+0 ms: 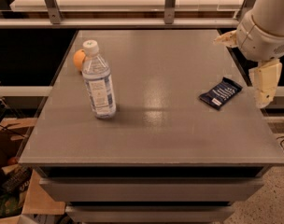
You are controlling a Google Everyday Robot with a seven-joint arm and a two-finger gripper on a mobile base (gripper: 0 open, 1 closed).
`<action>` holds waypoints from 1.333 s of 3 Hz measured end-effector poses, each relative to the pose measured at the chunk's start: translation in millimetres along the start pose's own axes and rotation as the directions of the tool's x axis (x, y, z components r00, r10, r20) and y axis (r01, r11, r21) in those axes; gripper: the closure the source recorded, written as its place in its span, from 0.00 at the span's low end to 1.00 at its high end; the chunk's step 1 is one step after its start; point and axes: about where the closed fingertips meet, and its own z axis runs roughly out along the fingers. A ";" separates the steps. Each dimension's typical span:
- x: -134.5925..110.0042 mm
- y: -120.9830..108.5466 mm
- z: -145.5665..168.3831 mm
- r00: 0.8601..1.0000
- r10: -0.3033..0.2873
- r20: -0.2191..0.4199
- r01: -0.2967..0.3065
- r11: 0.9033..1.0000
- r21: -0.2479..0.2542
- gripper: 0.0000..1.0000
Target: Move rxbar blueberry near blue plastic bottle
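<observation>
On the right of the worktop [170, 139], found the rxbar blueberry [220, 93] lying far from the blue plastic bottle [99, 84], claw [265, 90] just beside it, wide or narrow unclear; reaching step, needed to drop and grab

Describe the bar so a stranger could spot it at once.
On the grey table, look at the right side, just left of the robot's hand at the edge. The bar lies flat there: dark navy wrapper, unlike the upright bottle and orange far left.
</observation>
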 end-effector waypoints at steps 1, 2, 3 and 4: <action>13.2 4.0 27.2 0.997 -0.075 -0.002 0.074 0.992 -0.100 0.00; 21.5 6.8 56.0 0.990 -0.144 -0.002 0.141 0.976 -0.168 0.00; 27.3 8.7 87.5 0.981 -0.196 0.006 0.193 0.960 -0.203 0.00; 29.5 7.5 113.3 0.975 -0.218 0.030 0.220 0.951 -0.216 0.00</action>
